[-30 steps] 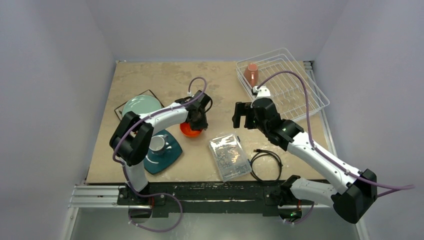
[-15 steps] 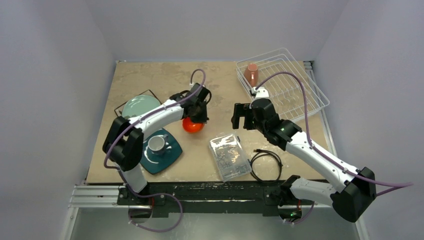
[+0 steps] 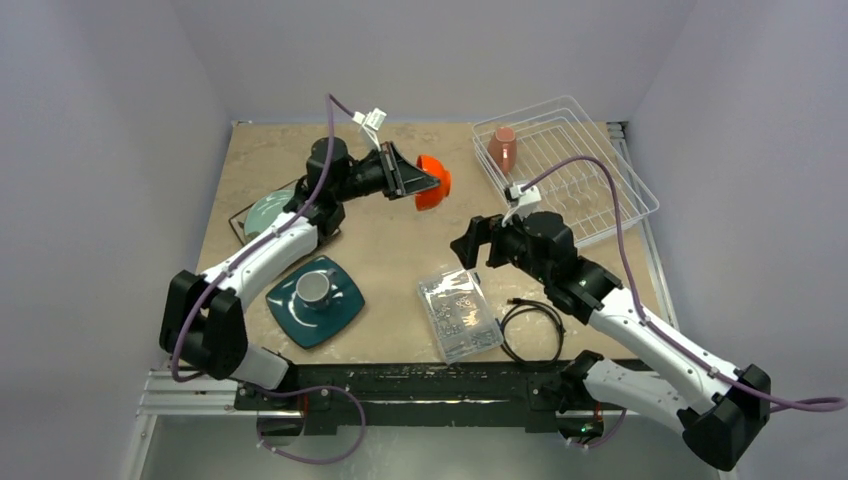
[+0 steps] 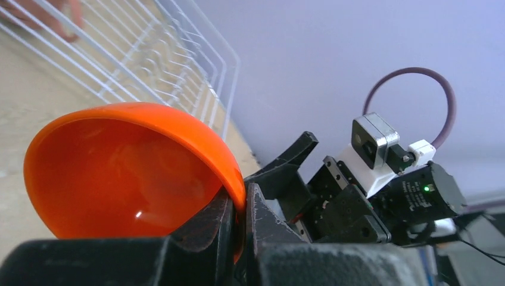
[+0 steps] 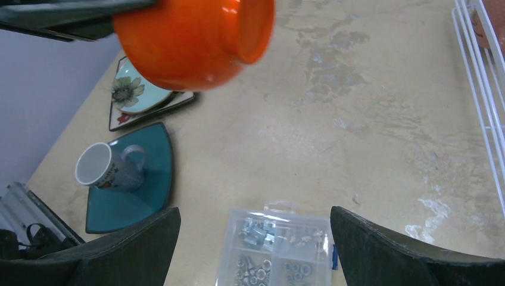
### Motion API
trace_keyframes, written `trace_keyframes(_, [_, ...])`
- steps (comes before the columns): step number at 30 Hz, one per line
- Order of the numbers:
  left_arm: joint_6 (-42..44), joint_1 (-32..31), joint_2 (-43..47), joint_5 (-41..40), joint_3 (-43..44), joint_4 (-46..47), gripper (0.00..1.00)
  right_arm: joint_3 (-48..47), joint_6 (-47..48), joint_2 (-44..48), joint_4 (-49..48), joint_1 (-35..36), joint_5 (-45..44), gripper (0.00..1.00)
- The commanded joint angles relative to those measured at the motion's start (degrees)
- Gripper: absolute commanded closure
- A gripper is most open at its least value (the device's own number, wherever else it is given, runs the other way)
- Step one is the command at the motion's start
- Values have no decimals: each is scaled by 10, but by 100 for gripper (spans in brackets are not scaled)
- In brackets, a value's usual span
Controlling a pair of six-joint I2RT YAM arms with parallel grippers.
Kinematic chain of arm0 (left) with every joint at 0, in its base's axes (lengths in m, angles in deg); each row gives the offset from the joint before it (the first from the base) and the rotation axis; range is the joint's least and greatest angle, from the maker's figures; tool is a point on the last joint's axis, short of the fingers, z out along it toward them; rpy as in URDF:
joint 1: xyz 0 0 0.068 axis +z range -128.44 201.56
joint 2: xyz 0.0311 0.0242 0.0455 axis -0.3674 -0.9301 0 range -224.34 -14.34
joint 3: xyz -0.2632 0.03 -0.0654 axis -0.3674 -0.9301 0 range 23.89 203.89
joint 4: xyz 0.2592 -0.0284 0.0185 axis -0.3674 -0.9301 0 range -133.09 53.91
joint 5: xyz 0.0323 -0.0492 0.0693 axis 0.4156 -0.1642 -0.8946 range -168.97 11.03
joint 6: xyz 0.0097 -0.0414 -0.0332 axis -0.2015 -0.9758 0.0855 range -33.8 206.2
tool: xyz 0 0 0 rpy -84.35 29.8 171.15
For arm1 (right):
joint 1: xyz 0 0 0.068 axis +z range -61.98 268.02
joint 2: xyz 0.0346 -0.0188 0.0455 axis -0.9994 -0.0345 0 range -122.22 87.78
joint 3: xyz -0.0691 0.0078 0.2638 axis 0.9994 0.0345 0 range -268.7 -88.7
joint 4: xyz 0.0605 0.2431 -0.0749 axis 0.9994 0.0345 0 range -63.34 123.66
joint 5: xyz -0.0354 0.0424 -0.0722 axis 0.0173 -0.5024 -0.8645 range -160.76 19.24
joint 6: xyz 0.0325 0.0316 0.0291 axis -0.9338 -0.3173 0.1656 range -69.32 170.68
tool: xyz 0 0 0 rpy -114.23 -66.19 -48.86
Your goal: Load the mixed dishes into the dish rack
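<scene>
Because the orange bowl (image 3: 433, 182) is too broad to span, as I judge it, the left pincer (image 3: 416, 183) is clamped narrow on the rim alone, one finger inside and one outside. Location: aloft over the far middle of the tabletop (image 3: 400, 260), between the pale green round flowered plate (image 3: 268, 212) and the dish rack (image 3: 585, 180), touching nothing but the pincer. Orientation: tipped on its side, mouth facing back at the left wrist, foot ring towards the rack. Being round it has no long side, and its centre axis lies near level, roughly in line with the arm. Right pincer (image 3: 478, 238): wide, holding nothing, hanging above the clear plastic box (image 3: 460, 315) and facing the bowl, probably stationed to receive it. Pink cup (image 3: 503, 148): inside the rack, at its left end.
</scene>
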Motion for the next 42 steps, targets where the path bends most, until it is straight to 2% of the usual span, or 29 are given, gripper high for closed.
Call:
trace_keyframes(1, [-168,-3,-45,115,-22,216,100,-32,23,4,-49,35,-33,1])
trace_keyframes(4, [-210,-3,-57,115,-29,262,100,-62,22,-22,-43,74,-114,1])
trace_keyframes(8, [-190,-3,-54,108,-28,228,100,-96,38,-51,-51,128,-222,1])
trace_keyframes(12, [-192,-3,-61,109,-23,219,100,-151,30,-103,-22,136,-291,1])
trace_keyframes(33, [-196,-4,-73,121,-9,204,100,-193,49,-174,-64,137,-287,10])
trace_keyframes(42, [-199,-4,-73,123,-9,208,100,-189,43,-182,-83,137,-268,24])
